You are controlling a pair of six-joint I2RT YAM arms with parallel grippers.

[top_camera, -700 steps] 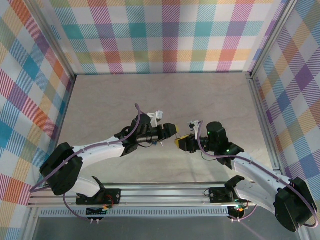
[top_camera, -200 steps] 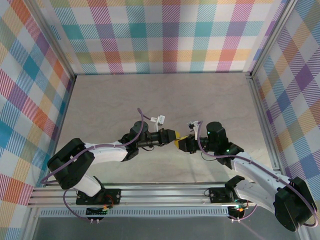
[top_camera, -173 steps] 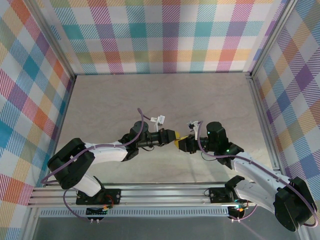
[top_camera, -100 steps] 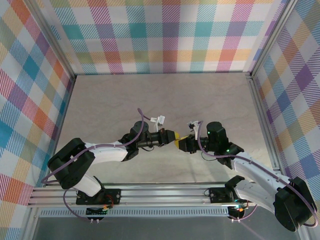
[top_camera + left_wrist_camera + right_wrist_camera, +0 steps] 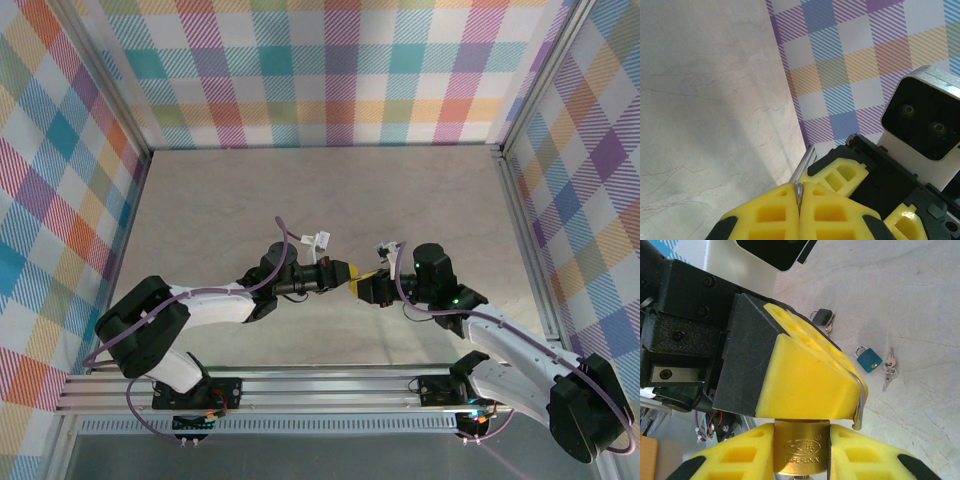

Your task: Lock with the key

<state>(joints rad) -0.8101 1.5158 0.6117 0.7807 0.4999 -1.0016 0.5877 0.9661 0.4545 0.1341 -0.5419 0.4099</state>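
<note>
Two robot arms meet fingertip to fingertip above the middle of a pale marbled desk (image 5: 300,190), inside walls of bright checked cloth.

The brass padlock (image 5: 800,447) is held up off the desk. The right fingers (image 5: 735,460), padded in yellow, are closed tight on either side of its body, with the stamped face reading "SAFE-LOCK" turned toward the right wrist camera.

Directly above the brass padlock, touching its top edge, are the left fingers (image 5: 805,385), also yellow. A silver shackle (image 5: 859,400) curves down their right side toward the lock.

From the left wrist camera, the left fingers (image 5: 770,212) are pressed together on a thin metal strip (image 5: 799,190) seen edge-on. Whether this strip is the key cannot be told. Beyond it are the right fingers (image 5: 840,175).

On the desk below and beyond the brass padlock lie two more locks. A small blue padlock (image 5: 869,359) has keys (image 5: 887,365) just beside it. A dark padlock (image 5: 821,317) lies further off.
</note>
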